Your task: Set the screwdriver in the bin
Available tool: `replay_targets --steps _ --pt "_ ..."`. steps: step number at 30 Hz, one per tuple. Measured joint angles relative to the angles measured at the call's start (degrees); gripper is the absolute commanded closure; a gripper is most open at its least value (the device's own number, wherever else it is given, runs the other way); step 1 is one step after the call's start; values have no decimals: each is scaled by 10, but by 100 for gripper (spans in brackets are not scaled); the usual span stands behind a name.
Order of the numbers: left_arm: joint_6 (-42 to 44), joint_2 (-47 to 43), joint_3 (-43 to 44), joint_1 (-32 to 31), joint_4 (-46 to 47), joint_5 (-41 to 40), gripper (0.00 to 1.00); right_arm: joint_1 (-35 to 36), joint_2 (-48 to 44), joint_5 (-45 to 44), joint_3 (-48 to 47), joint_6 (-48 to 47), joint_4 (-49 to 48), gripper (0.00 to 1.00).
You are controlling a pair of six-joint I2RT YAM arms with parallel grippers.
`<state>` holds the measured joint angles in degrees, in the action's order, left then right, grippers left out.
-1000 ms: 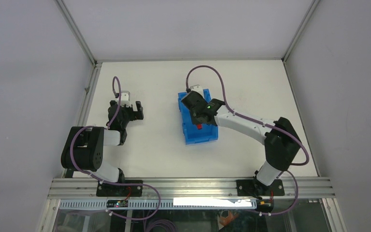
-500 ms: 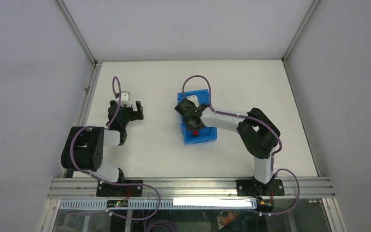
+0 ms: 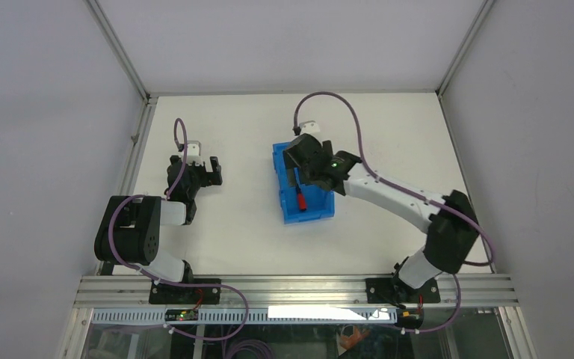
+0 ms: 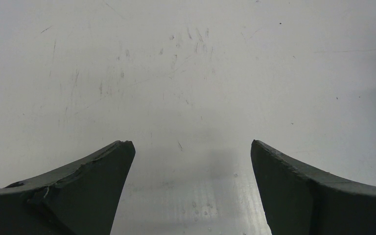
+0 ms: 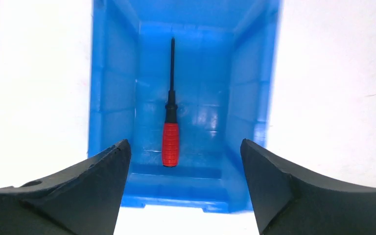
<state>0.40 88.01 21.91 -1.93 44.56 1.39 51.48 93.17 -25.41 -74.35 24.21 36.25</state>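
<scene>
The screwdriver point(image 5: 171, 110) lies flat on the floor of the bin point(image 5: 112, 98), in line with its long walls, red handle towards the wrist camera and tip towards the far wall, touching neither side. The right gripper point(image 5: 185, 144) hangs over the bin with its jaws spread wide and nothing between them, so by the look of it the drop is made and what is left is to get clear. To do that well, I would take the arm straight up and out, jaws kept apart, not sideways. The fingers stand about as far apart as the bin walls, so a slanting exit could catch a rim and drag or tip the light bin. No need to close or reach down again. The left gripper point(image 4: 191, 144) is well away over the bare table point(image 4: 186, 73), open and empty. It has no part in this step and is best left where it is.
</scene>
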Motion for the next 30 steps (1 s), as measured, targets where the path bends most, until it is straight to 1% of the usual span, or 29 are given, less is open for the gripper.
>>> replay_targets --steps 2,5,6,9,16,19,23,30 --pt "0 0 0 0 0 0 1 -6 -54 -12 -1 -17 -2 11" --pt "0 0 0 0 0 0 1 -41 -121 -13 8 -33 -7 3" --pt "0 0 0 0 0 0 1 -68 -147 -11 20 -36 -11 1" --pt "0 0 0 0 0 0 1 -148 -197 -4 69 -38 -17 1" --pt "0 0 0 0 0 0 1 -329 -273 9 184 -44 -1 1" --pt "0 0 0 0 0 0 1 -373 -300 13 202 -42 3 1" --pt "0 0 0 0 0 0 1 -386 -323 19 204 -37 7 1" --pt "0 0 0 0 0 0 1 -386 -325 16 204 -33 20 1"
